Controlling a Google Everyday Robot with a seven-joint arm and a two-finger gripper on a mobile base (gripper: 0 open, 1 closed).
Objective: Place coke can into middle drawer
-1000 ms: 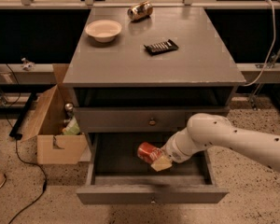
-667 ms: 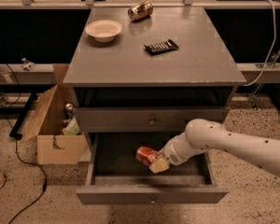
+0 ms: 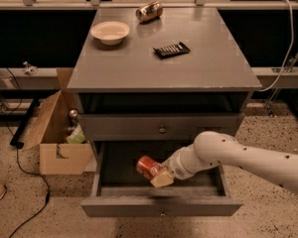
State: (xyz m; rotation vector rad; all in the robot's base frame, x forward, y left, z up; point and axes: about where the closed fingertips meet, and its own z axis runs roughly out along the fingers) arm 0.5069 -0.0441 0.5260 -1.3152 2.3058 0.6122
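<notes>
Gripper [image 3: 157, 174], leftward in drawer [image 3: 161, 207], around coke can [image 3: 147, 166]

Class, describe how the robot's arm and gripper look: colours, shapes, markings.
Smooth white rounded arm with small dark dots, no cables showing. Its gripper, at the small red coke can inside the open grey wooden middle drawer, has a cream, blocky finger.

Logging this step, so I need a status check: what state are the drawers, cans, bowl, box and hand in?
middle drawer, pulled open.
upper drawer, shut.
coke can, tilted, gripped by the hand above the open drawer's floor.
hand, shut on the coke can, reaching into the middle drawer.
brownish can, lying on its side.
bowl, upright, empty.
cardboard box, flaps open.
</notes>
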